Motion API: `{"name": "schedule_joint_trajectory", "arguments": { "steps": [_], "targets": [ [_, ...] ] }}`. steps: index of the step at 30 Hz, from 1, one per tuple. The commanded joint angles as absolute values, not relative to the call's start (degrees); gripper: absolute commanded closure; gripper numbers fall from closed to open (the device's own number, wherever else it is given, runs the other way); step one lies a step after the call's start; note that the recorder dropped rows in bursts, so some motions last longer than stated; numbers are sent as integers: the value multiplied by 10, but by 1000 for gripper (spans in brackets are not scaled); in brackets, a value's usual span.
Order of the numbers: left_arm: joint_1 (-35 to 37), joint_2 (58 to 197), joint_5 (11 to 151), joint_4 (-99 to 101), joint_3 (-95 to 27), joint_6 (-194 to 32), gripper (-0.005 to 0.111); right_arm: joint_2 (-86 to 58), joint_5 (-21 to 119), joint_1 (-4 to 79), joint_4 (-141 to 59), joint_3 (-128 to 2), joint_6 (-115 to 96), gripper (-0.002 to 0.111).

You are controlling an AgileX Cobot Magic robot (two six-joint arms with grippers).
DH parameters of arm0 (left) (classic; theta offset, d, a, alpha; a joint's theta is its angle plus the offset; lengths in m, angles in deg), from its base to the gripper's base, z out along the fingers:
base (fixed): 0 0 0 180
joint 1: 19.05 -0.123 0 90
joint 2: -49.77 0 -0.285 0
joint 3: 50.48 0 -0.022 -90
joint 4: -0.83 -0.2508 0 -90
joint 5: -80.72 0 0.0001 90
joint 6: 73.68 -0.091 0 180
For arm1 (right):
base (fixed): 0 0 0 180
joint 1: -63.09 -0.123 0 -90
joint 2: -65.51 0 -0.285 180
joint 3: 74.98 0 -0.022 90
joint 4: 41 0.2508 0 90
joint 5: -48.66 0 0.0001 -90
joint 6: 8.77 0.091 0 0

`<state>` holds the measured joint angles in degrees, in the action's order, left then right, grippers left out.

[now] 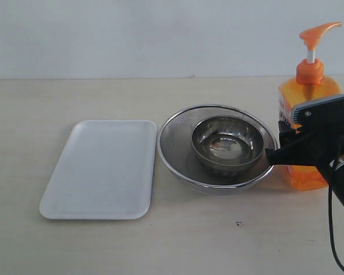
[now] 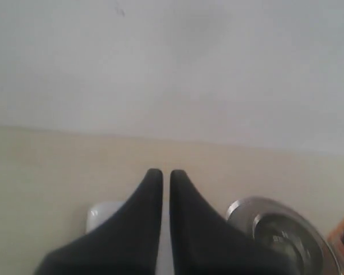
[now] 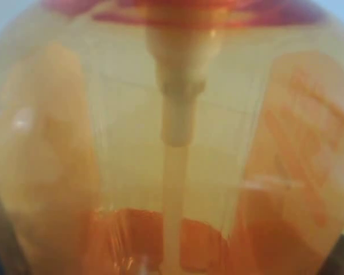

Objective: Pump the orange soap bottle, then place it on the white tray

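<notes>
**Right gripper's at the bottle, pump not pressed yet**

Exterior view: the orange soap bottle stands upright just beside the nested steel bowls. The white tray lies on the bowls' opposite side. My right gripper sits around the bottle's lower body, one finger reaching toward the bowls' rim. The pump head is up.

Left wrist view: my left gripper has its fingers together with nothing between them, and it hangs on the tray side of the bowls.

Right wrist view: the bottle fills everything, with its tube dead centre. I only see dark slivers at the edges, so I can't tell if I'm actually clamped.

My take: squeeze firmly first, then push the pump head straight down so the bottle doesn't tip into the bowls.
</notes>
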<state>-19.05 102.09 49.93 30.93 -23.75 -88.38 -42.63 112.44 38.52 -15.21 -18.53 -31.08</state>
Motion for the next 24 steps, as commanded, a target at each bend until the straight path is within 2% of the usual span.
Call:
{"name": "schedule_joint_trajectory", "arguments": {
  "steps": [1, 10, 12, 14, 17, 24],
  "targets": [
    [-192, 1115, 366, 336, -321, -924, 102, -419, 1144, 385, -161, -186, -313, 108],
    [-192, 1161, 411, 338, -349, -1004, 102, -419, 1141, 385, -163, -186, -315, 108],
    [-192, 1200, 435, 390, -352, -1018, 102, -419, 1142, 385, -163, -186, -320, 108],
    [-187, 1255, 421, 464, -375, -1140, 102, -419, 1142, 385, -163, -186, -327, 108],
    [-159, 1332, 402, 511, -407, -1319, 102, -419, 1141, 385, -163, -186, -328, 108],
    [-50, 1521, 368, 552, -594, -1333, 102, -419, 1137, 385, -162, -186, -343, 108]
  ]
}}
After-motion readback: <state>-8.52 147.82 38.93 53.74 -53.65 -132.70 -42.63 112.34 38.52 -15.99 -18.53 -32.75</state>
